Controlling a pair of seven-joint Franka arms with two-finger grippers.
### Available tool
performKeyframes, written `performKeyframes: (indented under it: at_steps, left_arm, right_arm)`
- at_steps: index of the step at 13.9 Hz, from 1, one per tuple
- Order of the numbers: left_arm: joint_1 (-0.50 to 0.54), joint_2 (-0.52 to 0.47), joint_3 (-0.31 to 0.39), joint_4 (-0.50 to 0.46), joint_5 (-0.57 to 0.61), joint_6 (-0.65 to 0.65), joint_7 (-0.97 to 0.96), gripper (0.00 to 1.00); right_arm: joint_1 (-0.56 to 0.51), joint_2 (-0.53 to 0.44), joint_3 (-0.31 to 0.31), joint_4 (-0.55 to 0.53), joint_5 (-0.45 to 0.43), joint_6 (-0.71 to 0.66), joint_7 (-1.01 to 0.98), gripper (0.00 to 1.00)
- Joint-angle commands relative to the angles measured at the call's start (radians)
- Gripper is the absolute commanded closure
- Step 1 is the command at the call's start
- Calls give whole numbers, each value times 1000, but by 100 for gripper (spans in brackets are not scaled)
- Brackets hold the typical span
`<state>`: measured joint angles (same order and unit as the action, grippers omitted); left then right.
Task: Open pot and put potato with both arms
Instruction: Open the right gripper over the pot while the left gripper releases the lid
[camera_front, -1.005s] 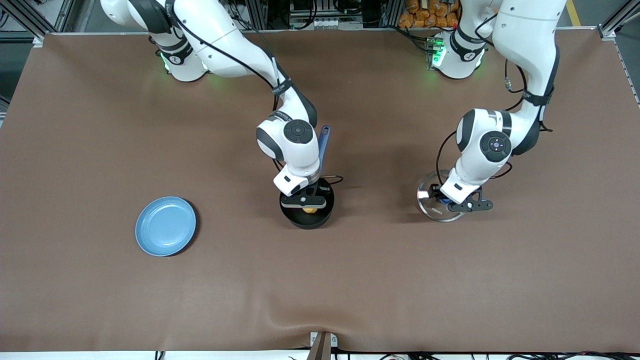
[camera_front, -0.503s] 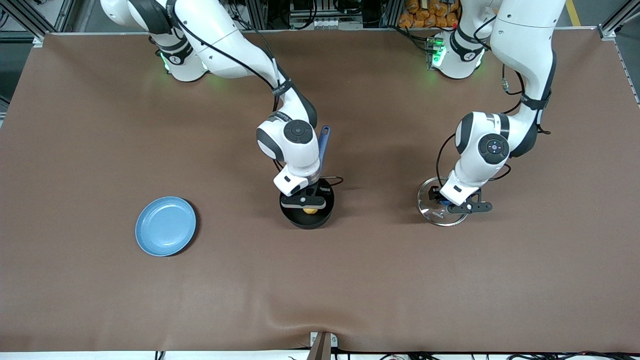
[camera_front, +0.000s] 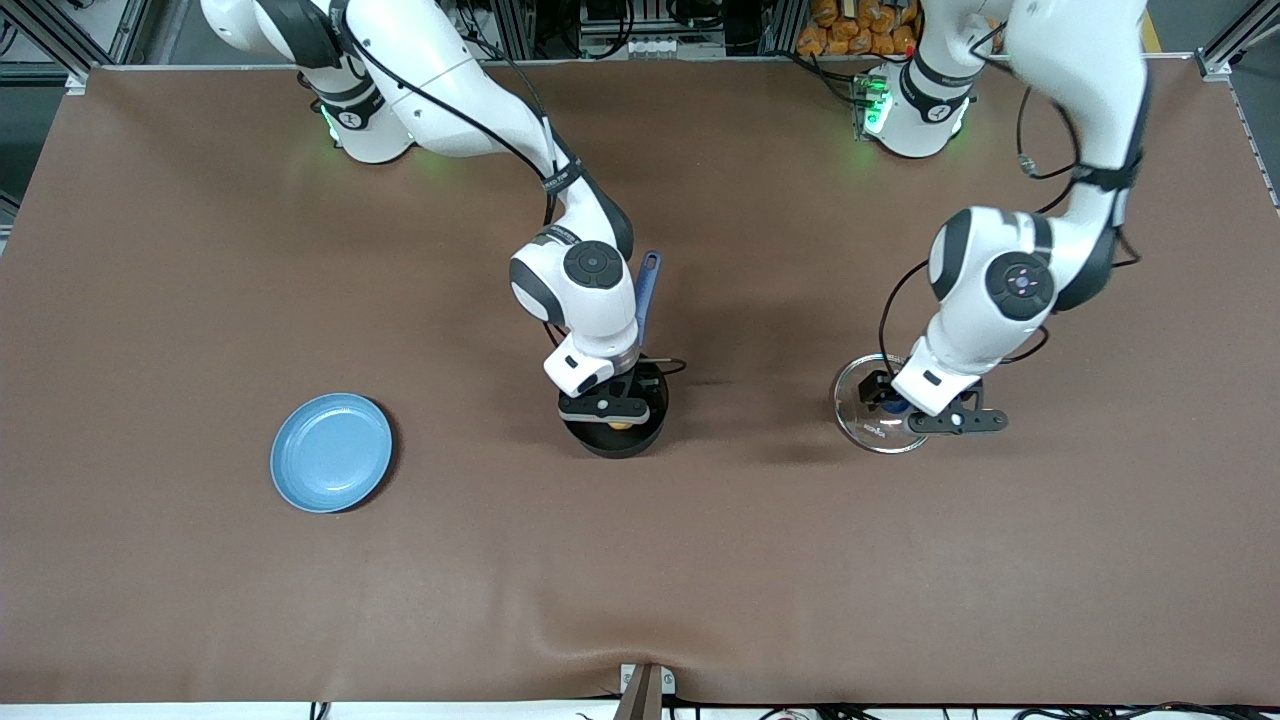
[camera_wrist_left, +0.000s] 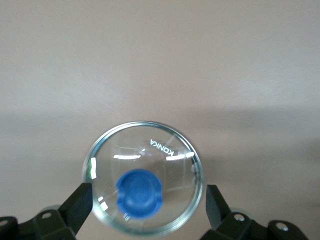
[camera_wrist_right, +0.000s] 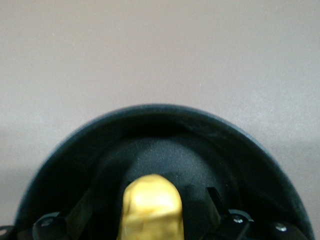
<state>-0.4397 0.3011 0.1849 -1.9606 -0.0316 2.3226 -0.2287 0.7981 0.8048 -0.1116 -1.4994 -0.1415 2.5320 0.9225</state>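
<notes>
The black pot (camera_front: 613, 432) stands mid-table with no lid, its blue handle (camera_front: 646, 290) pointing toward the arms' bases. The yellow potato (camera_front: 621, 424) lies inside it, also in the right wrist view (camera_wrist_right: 152, 205). My right gripper (camera_front: 605, 408) hangs in the pot's mouth, open, its fingers (camera_wrist_right: 82, 210) apart from the potato on either side. The glass lid (camera_front: 868, 412) with its blue knob (camera_wrist_left: 140, 194) lies flat on the table toward the left arm's end. My left gripper (camera_front: 938, 415) is open just over it, its fingers (camera_wrist_left: 79, 204) outside the lid's rim.
A flat light-blue plate (camera_front: 332, 452) lies on the brown table cover toward the right arm's end, a little nearer the front camera than the pot. A fold in the cover shows at the table's front edge (camera_front: 600, 640).
The lid has gone from tilted in the left gripper to flat on the table, and the left arm has risen and shifted toward its end. The right gripper has lifted slightly over the potato.
</notes>
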Motion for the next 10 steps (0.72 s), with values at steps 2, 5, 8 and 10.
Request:
performKeyframes:
  at_steps: [2,5,8,10]
  left_arm:
    - [9,-88,-19,159,49,-263,8,0]
    - [96,-158,-99,239,53,-368,31,0]
    - [278,-204,-261,270,82,-404,186,0]
    - [370,-224,-332,272,82,-404,195,0]
  right_arm:
    - [-13,-38,6,11,-27,-83,-11,0]
    - [-22,-81,6,33,-26,-195,-59,0]
    - [-60,-148,7,80,-14,-356,-155,0]
    - [-129,-214,10,80,-7,-424,-275,0]
